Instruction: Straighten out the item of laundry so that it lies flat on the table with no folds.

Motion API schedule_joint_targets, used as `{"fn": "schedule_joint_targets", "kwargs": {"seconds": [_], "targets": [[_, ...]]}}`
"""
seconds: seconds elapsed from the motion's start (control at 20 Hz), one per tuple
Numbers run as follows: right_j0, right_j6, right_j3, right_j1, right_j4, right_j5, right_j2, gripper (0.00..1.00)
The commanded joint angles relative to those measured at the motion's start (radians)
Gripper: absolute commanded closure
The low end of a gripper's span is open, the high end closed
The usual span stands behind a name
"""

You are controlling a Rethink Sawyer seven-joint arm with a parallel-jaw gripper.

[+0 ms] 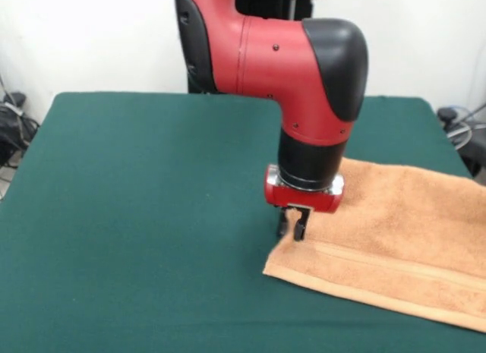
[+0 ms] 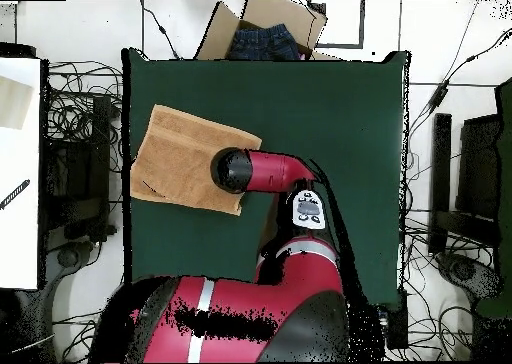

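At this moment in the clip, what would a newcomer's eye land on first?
The big red and black arm dominates, coming down from the top of the front view to the inner edge of an orange-tan towel that runs off the picture's right side. Its gripper sits low over that edge, fingers close together. From overhead, the towel lies near one side edge of the dark green table, with a cardboard box holding denim beyond the far end.

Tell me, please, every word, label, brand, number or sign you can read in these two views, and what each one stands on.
No text is readable in either view.
The arm carries a light panel with dark marks in the overhead view: too blurred to read.
The towel, the table and the gripper show no writing.
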Motion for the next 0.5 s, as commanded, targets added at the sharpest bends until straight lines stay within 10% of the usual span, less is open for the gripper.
{"fn": "schedule_joint_targets", "kwargs": {"seconds": [0.05,0.5], "targets": [[-0.05,0.075,-0.076,0.197,-0.076,-0.175,0.013,1.0],[-0.046,0.088,-0.075,0.197,-0.077,-0.169,0.012,1.0]]}}
